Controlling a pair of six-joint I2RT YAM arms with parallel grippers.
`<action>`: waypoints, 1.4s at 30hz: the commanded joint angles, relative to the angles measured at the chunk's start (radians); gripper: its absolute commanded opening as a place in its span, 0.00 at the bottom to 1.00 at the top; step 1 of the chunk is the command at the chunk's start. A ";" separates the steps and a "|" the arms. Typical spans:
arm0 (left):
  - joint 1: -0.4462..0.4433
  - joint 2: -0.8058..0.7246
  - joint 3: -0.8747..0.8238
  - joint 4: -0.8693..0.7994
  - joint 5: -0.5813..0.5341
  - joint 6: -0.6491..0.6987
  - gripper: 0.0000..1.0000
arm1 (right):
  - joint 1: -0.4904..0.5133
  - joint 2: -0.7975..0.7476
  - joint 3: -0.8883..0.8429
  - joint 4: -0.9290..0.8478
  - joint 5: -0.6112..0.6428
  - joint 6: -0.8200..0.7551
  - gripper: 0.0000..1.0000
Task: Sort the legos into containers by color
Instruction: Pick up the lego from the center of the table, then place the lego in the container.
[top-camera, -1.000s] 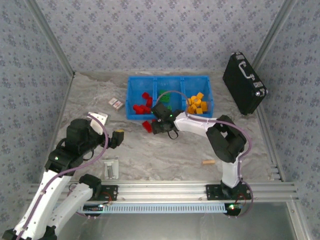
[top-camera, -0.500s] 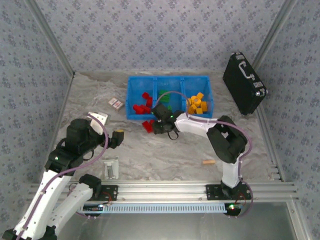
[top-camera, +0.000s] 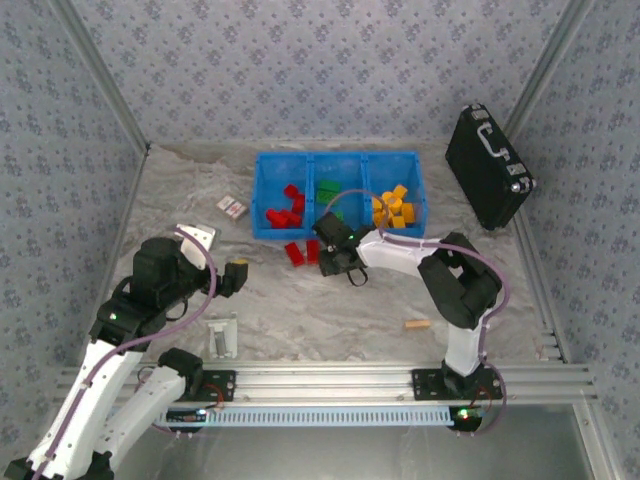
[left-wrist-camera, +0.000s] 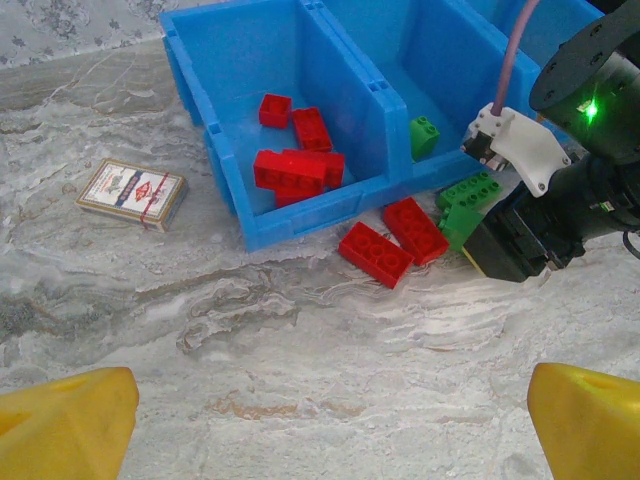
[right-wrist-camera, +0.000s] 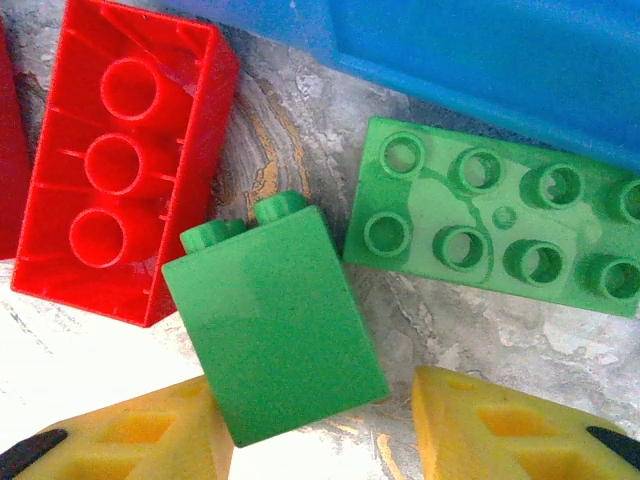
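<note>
Writing first: the small card pack (left-wrist-camera: 132, 193) lying left of the blue tray (left-wrist-camera: 222, 170) has red print on it, too fine to read. The counter (top-camera: 330, 310) is grey-white and marbled, walled in by pale blue flowered wallpaper (top-camera: 300, 70), with metal rails (top-camera: 100, 75) running up the corners. A black case (top-camera: 487, 167) stands at the far right, and a short wooden stick (top-camera: 417, 324) lies near the right arm. Into the tray now: red bricks (left-wrist-camera: 295, 165) in the left bin, green bricks (left-wrist-camera: 424, 135) in the middle one, yellow bricks (top-camera: 393, 210) in the right. Just in front of the tray, on the counter, lie two loose red bricks (left-wrist-camera: 375, 253) and a flat green brick (right-wrist-camera: 490, 225). And here's the right hand (right-wrist-camera: 320, 435), its yellow fingers half closed on either side of a tall green brick (right-wrist-camera: 275, 320). One finger touches it and a sliver of counter shows at the other, so whether it is truly pinched I cannot tell. The left hand (left-wrist-camera: 320, 430) hangs spread wide, holding nothing, well apart from the bricks.
</note>
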 joint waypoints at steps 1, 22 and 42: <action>0.004 -0.013 -0.006 0.014 0.009 0.010 1.00 | 0.000 0.004 0.011 -0.012 0.017 0.000 0.50; 0.004 -0.013 -0.008 0.017 0.008 0.014 1.00 | -0.002 0.032 0.069 -0.026 0.003 -0.037 0.32; 0.004 0.003 -0.006 0.014 0.003 0.014 1.00 | -0.071 -0.151 0.199 -0.118 0.033 -0.103 0.31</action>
